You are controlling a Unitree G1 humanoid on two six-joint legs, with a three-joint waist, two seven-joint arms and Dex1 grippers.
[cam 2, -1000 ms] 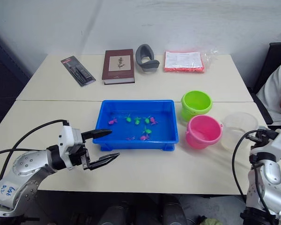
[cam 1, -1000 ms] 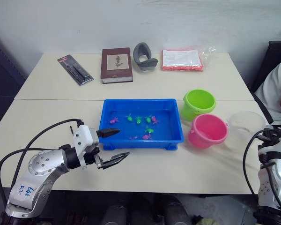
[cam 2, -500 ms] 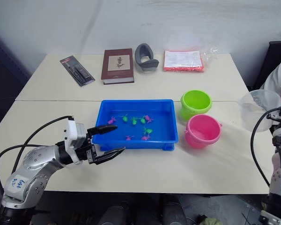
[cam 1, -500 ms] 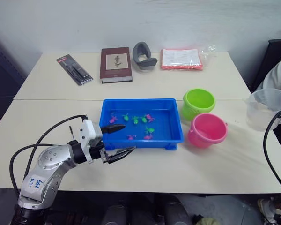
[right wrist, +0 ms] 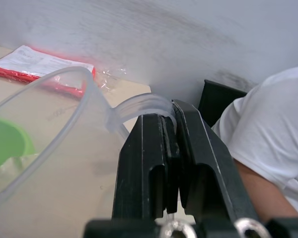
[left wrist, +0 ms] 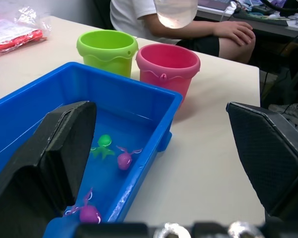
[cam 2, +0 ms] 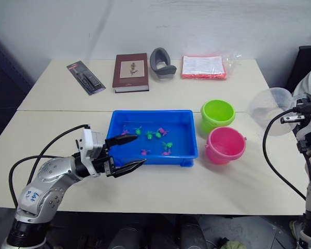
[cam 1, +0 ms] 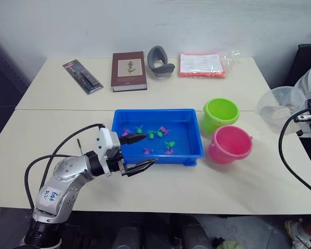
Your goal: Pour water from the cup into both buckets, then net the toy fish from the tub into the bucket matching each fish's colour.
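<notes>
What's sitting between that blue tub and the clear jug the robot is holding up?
The green bucket and the pink bucket stand side by side between the tub and the raised cup, as the left eye view shows.

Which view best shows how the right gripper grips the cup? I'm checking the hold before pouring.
The right wrist view: the right gripper is pinched shut on the cup at its handle. Both eye views show the cup lifted, the grip too small to judge.

Right gripper point(right wrist: 170, 148) raised cup point(cam 1: 278, 107) off table; left gripper point(cam 1: 139, 153) advanced over tub point(cam 1: 193, 153) corner.
</notes>
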